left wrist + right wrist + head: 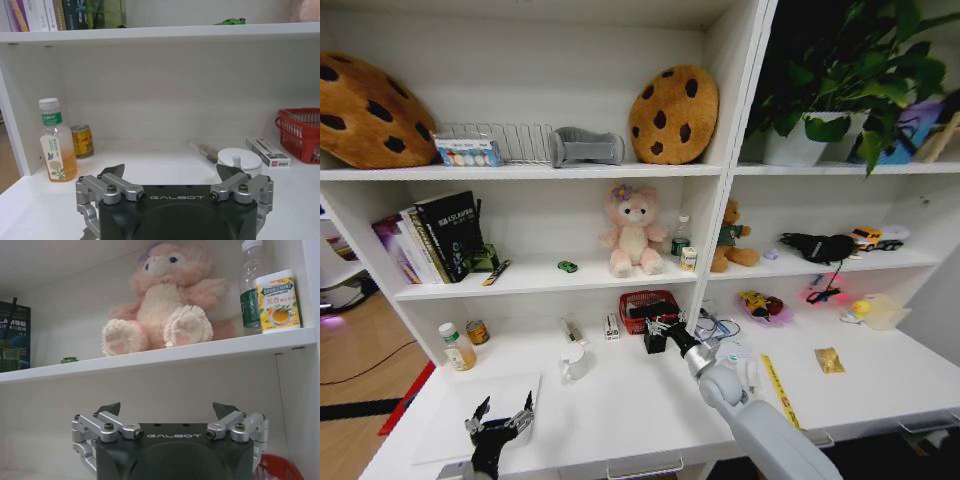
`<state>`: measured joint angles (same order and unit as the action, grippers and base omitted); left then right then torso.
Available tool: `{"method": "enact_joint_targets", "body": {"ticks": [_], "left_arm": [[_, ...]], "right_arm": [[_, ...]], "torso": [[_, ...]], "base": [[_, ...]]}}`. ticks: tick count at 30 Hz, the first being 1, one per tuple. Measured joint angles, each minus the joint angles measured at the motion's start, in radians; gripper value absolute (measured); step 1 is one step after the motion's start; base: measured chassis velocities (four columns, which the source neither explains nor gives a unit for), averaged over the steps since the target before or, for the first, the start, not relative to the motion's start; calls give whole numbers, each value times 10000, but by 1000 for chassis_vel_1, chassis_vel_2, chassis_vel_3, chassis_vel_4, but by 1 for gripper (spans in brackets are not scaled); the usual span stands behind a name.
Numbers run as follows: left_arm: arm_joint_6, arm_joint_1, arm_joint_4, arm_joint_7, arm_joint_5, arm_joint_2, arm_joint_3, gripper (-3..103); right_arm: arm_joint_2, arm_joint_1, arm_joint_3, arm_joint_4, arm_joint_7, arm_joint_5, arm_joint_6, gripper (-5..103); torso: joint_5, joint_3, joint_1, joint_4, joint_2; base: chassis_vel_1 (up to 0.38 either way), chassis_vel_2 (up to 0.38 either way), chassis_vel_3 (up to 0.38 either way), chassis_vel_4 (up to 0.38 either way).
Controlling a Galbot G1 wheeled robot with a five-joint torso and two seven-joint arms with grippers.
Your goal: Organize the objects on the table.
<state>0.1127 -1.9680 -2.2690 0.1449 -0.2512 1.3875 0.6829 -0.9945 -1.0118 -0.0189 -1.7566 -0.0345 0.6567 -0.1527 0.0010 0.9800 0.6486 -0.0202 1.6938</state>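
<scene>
Over the table (620,410) I'm seeing my left gripper (501,418) hovering spread and empty; its wrist camera is picking up the green toy car (230,21) on the shelf. My right gripper (657,326) is hanging agape in front of the red basket (647,300) and higher than it.

The light is bright and even, coming from above, and the white table (620,410) shows only soft shadows. The head view bends strongly at its edges. In the right wrist view the pink plush toy (165,305) looks slightly blurred.
</scene>
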Motion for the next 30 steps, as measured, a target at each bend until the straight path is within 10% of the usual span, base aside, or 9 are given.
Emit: {"method": "enact_joint_targets", "body": {"ticks": [17, 22, 25, 30], "left_arm": [[-43, 303, -99, 18, -108, 17, 118, 100], [-49, 336, -262, 57, -104, 138, 93, 100], [-140, 289, -367, 59, 39, 464, 33, 100], [-163, 240, -519, 61, 94, 550, 0, 100]], "right_arm": [[633, -5390, -3212, -3612, -840, -1285, 833, 100], [-374, -7720, -4557, -4568, -910, -3018, 89, 100], [-2797, -9518, -5652, -4893, -590, -4756, -952, 100], [-3768, -10351, -5965, -4574, -20, -5611, -1950, 100]], "torso": [[0, -1, 0, 0, 1], [-2, -1, 1, -2, 1], [-2, -2, 1, -5, 2], [-3, -1, 0, -4, 1]], "base": [[0, 0, 0, 0], [0, 0, 0, 0], [0, 0, 0, 0], [0, 0, 0, 0]]}}
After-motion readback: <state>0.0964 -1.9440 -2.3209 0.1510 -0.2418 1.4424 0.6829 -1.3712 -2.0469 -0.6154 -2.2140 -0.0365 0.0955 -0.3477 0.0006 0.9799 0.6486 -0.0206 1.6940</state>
